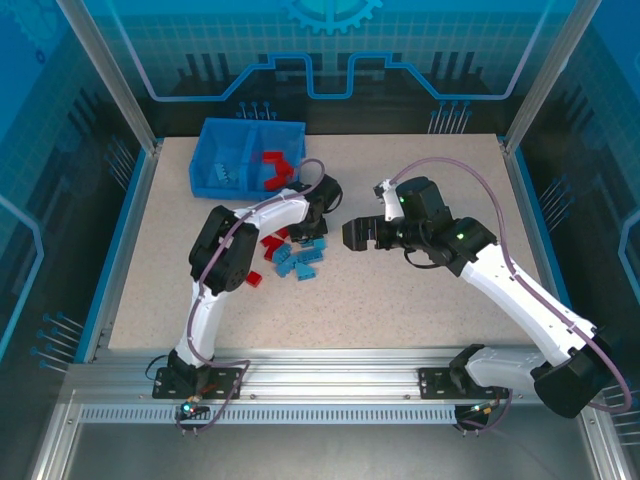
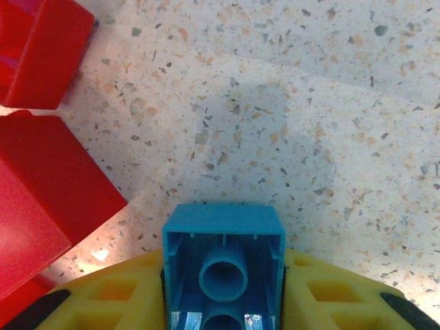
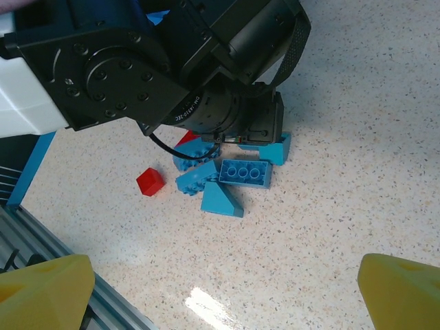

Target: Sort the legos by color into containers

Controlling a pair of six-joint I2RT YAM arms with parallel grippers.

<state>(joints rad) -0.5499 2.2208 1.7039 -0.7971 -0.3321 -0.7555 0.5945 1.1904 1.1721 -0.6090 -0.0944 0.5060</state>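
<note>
Blue lego (image 2: 223, 223) sits clamped in the left pincer (image 2: 223, 299); the right pincer (image 3: 225, 289) stands wide apart.

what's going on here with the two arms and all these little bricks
The left gripper is closed on a small light blue plastic lego brick over the speckled table, beside loose red bricks. The right gripper hangs open to the right of the pile. The rectangular blue plastic bin at the back holds blue pieces in its left compartment and red ones in its right. A mixed pile lies unsorted on the table.
</note>
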